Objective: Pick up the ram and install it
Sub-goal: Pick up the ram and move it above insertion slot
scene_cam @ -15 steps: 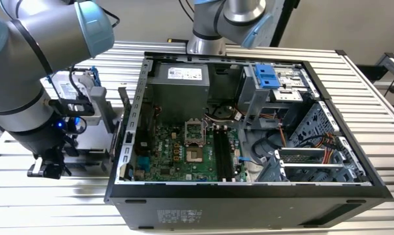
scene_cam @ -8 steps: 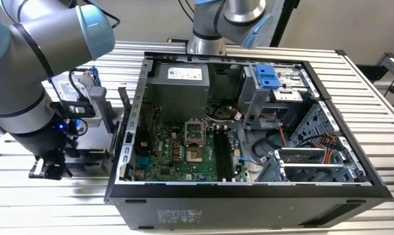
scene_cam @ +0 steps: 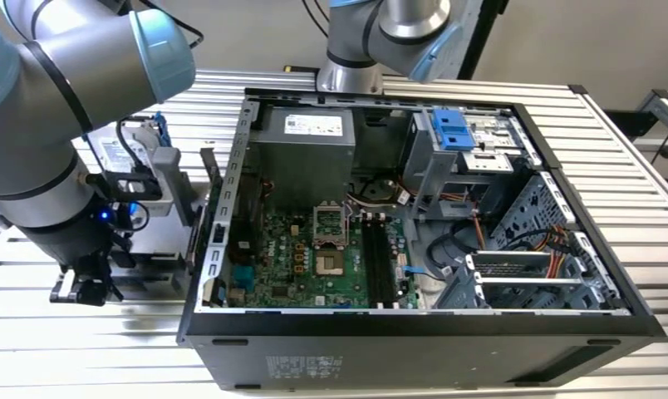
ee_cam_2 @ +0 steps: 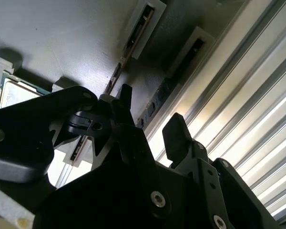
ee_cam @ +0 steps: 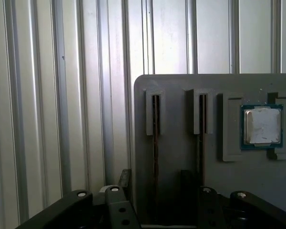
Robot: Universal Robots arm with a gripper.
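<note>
**Exterior view.** An open black computer case [scene_cam: 423, 337] lies on its side on a ribbed metal table [scene_cam: 46, 357], taking up the middle and the exterior view's right. Inside it a green motherboard [scene_cam: 295, 258] faces up, with long black memory slots [scene_cam: 376, 258] beside the processor socket. A grey robot arm [scene_cam: 35, 141] with pale blue joint caps fills the exterior view's left edge. Its black gripper [scene_cam: 81, 287] hangs at the lower left, outside the case and close above the table. A second arm's base [scene_cam: 362, 50] stands at the top centre, behind the case.

**First wrist view.** The gripper [ee_cam: 155, 177] is over a grey holder tray [ee_cam: 181, 95] that rests on the table slats. Two narrow pockets in the tray each hold a stick seen edge-on. The ram [ee_cam: 155, 138] sits in the pocket farther from a square silver processor [ee_cam: 262, 126] (which has its own recess). A second stick [ee_cam: 200, 129] sits between the two. The black fingers [ee_cam: 125, 180] are spread apart, one on each side of the ram, and grasp nothing. Whether they touch it cannot be told.

**Second wrist view.** Seen from low beside the gripper [ee_cam_2: 150, 110], the fingers [ee_cam_2: 176, 136] have a clear gap between them. The ram [ee_cam_2: 155, 106] runs through that gap, near the tray's edge. The processor [ee_cam_2: 14, 93] lies beyond.
</note>
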